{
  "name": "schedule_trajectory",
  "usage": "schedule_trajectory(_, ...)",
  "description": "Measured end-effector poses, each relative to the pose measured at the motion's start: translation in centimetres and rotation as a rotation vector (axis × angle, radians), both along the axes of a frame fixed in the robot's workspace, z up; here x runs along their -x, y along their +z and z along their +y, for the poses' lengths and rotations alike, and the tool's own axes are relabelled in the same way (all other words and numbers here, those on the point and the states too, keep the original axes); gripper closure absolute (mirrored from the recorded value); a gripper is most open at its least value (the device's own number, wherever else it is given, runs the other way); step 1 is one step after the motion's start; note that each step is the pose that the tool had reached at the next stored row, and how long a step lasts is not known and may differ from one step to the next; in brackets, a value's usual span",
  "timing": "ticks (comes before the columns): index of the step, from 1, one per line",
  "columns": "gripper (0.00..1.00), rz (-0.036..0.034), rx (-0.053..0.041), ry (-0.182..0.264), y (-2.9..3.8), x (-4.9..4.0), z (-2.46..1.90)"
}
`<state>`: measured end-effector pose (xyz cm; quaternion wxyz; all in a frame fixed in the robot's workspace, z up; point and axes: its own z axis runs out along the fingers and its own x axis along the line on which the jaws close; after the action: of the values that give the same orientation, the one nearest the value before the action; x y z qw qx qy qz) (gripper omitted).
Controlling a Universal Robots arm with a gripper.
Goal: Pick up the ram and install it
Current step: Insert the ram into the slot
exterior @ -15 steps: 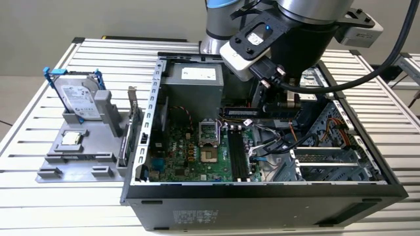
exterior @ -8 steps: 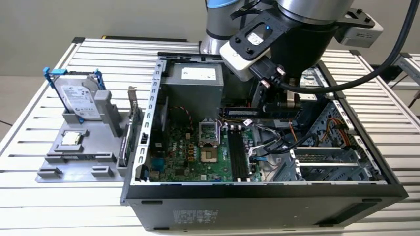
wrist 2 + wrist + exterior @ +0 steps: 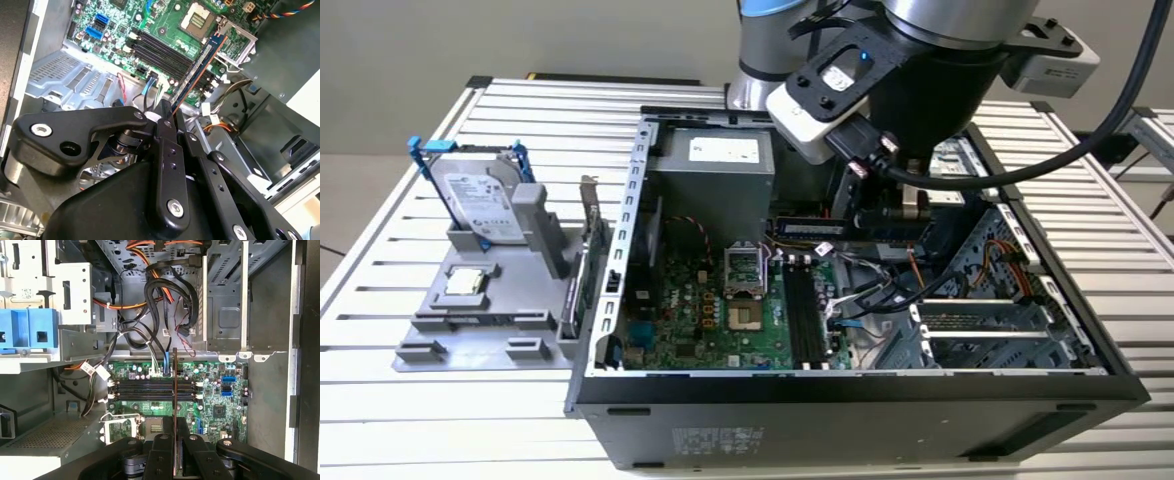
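On the exterior view's left, a grey fixture (image 3: 480, 335) sits on the slatted tabletop (image 3: 400, 430). It holds a silver hard drive (image 3: 478, 198) with blue rails standing upright, a processor chip (image 3: 464, 283) lying flat in front of it, and an expansion card (image 3: 591, 250) with a metal bracket set on edge just beside the case.

The open computer case (image 3: 854, 410) fills the middle of that view. The green motherboard (image 3: 707, 330) lies on its floor and the grey power supply (image 3: 714, 175) is at the far end. The black memory slots (image 3: 803, 320) run along the board beside the bare processor socket (image 3: 742, 275).

The arm (image 3: 934, 60) reaches down into the case from above. Its gripper (image 3: 172, 114) is closed narrowly on the ram (image 3: 197, 70), with one black finger (image 3: 167, 135) pressed to each flat face of the stick. In the exterior view the ram (image 3: 807, 224) hangs above the board between the power supply and the slots, clear of both. In the first wrist view the ram (image 3: 175, 385) shows edge-on as a thin dark line that crosses the memory slots (image 3: 150, 390) at right angles, not seated in any of them.

On the exterior view's right, bundled cables (image 3: 881, 290) lie near the metal drive cage (image 3: 987, 320).
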<state>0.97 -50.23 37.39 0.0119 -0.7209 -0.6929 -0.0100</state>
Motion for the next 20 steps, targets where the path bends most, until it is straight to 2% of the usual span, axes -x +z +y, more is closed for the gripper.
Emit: schedule_trajectory(20, 1.00, 0.0000, 0.0000, -0.058, 0.00, -0.01, 0.00)
